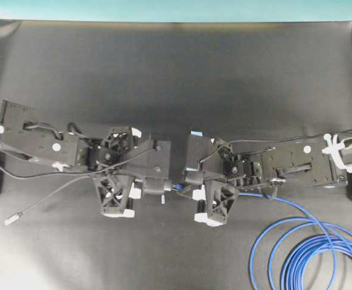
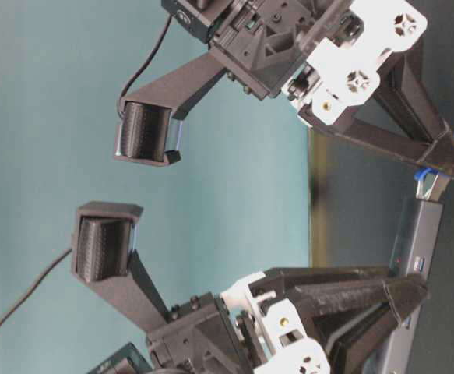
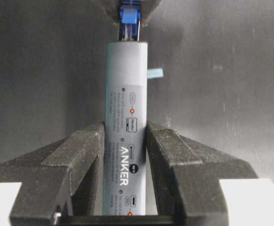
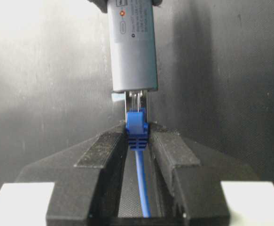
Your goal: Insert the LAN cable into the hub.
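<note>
The hub (image 3: 126,117) is a slim grey bar marked ANKER, and my left gripper (image 3: 125,134) is shut on its sides. Its far end meets the plug of the LAN cable (image 3: 129,16). In the right wrist view my right gripper (image 4: 137,131) is shut on the plug's blue boot (image 4: 137,126). The clear front of the plug (image 4: 137,101) sits in the end port of the hub (image 4: 133,52); how deep is hidden. From above, the hub (image 1: 154,184) lies between both grippers, and the LAN cable (image 1: 308,251) trails to loops at the lower right.
The hub's thin grey cord ends in a silver plug (image 1: 12,219) on the black mat at the lower left. A small pale tab (image 3: 154,73) lies on the mat beside the hub. The mat's far edge meets a teal wall (image 1: 176,9).
</note>
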`<state>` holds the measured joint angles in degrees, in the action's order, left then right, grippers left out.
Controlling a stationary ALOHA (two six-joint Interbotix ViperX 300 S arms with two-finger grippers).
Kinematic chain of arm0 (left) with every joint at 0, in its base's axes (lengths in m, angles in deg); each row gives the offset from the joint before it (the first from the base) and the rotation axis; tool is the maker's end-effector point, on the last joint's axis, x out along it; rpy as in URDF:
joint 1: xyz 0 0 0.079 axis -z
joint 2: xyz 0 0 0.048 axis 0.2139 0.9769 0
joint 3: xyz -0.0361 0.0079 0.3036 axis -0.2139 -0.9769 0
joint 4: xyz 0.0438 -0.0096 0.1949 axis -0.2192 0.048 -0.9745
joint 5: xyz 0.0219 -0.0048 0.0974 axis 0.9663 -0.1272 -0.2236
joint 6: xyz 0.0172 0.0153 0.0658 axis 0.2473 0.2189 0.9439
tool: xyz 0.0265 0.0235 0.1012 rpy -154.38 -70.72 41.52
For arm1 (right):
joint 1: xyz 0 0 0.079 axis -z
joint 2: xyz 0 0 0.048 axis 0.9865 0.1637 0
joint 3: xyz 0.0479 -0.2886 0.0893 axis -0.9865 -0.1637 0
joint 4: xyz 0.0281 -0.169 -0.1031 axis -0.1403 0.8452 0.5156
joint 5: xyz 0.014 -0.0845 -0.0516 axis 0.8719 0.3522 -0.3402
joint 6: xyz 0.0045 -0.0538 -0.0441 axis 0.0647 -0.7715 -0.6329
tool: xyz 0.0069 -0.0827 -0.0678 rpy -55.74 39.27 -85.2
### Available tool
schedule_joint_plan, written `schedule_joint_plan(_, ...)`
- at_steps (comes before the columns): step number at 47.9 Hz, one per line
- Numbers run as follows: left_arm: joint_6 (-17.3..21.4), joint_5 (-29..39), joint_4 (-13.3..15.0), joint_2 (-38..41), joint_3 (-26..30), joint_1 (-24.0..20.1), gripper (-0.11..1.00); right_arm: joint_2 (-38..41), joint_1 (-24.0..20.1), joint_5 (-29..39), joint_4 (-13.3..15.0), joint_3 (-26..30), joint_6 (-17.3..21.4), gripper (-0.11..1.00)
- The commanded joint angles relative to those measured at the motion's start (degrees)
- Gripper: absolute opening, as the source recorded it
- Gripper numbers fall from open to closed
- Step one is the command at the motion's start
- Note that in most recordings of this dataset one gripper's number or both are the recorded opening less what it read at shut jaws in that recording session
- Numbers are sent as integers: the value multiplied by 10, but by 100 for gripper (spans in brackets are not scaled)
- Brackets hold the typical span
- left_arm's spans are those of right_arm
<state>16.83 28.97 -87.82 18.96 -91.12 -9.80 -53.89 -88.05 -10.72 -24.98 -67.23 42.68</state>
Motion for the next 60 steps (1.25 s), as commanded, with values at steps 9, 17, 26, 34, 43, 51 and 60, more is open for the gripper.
schedule_joint_plan(9, 11, -8, -2, -3, 26, -4, 29, -5, 2, -28, 2, 23, -11, 13)
schedule_joint_plan(17, 16, -9, -4, -2, 26, -5, 29, -7, 6, -34, 2, 23, -15, 13)
schedule_joint_plan(26, 38, -18, -6, 0, 28, -5, 29, -6, 7, -35, 2, 26, -29, 13)
schedule_joint_plan(34, 66, -19, -6, 6, 41, -6, 29, -8, 11, -36, 3, 28, -34, 13)
schedule_joint_plan(43, 69, -34, -5, 14, 54, -12, 29, -8, 17, -45, 3, 33, -35, 13)
schedule_joint_plan(51, 63, -30, -5, 11, 37, -12, 29, -11, 17, -43, 3, 30, -35, 13)
schedule_joint_plan(60, 54, -32, -5, -2, 7, -5, 29, -16, 17, -44, 3, 23, -34, 13)
